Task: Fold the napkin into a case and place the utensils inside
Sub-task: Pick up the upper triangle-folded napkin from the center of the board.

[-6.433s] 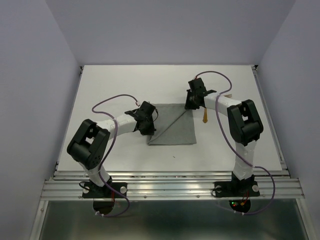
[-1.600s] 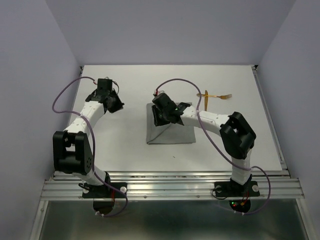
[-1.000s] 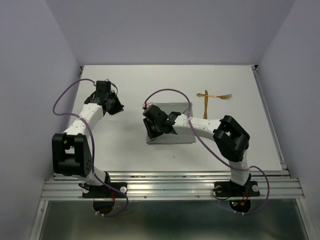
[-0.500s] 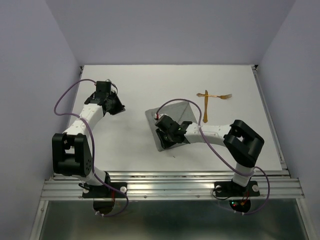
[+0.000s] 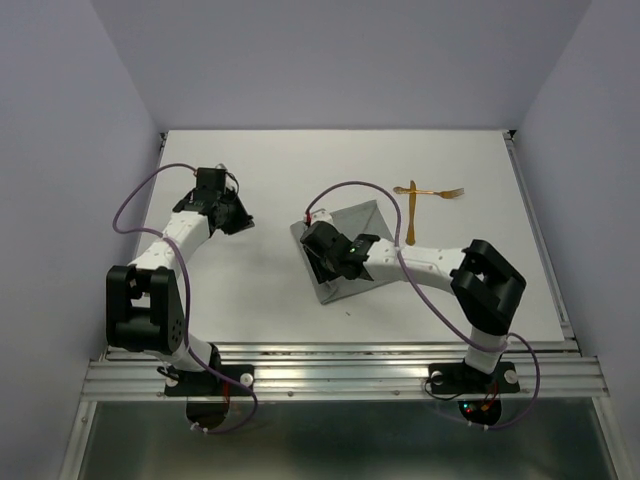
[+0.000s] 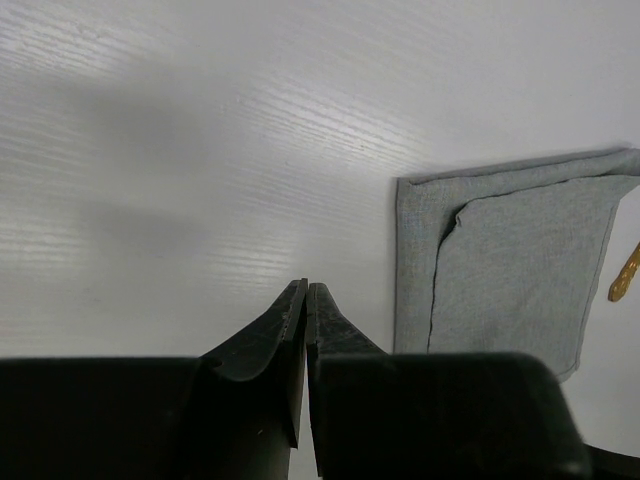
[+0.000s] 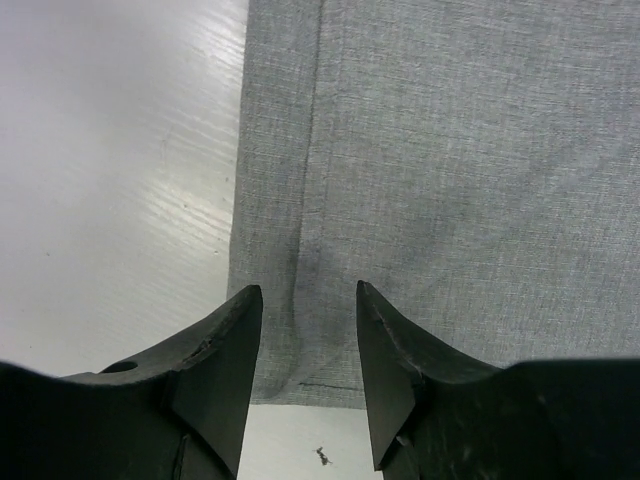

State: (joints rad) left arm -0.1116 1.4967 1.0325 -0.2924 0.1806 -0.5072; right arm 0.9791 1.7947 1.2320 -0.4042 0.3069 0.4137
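1. Napkin (image 5: 372,222): we list it as lying flat near the middle of the table (image 5: 270,300), turned askew to the table edges. It is folded at least once; the left wrist view shows an upper layer with its own edge set in from the lower one.
2. Right gripper (image 7: 307,288): its fingers stand apart just over the napkin, near one hemmed edge. Nothing is between them, and we cannot tell whether the tips touch the cloth.
3. Left gripper (image 6: 305,285): its fingers are closed together on nothing. It hangs over bare table, well to the left of the napkin.
4. Utensils (image 5: 411,215): two golden pieces lie crossed on the table, beyond the napkin's far right corner. They are near it but apart, and neither is on or in the cloth.
5. Step in hand, as we judge it: the folding stage. The cloth is broad and not yet a narrow pouch (so nothing could be slipped in yet).
6. Next move, as we judge it: the right fingers need to close on the edge below them. They should take only the layers meant to turn over, then carry them across without dragging the whole cloth.
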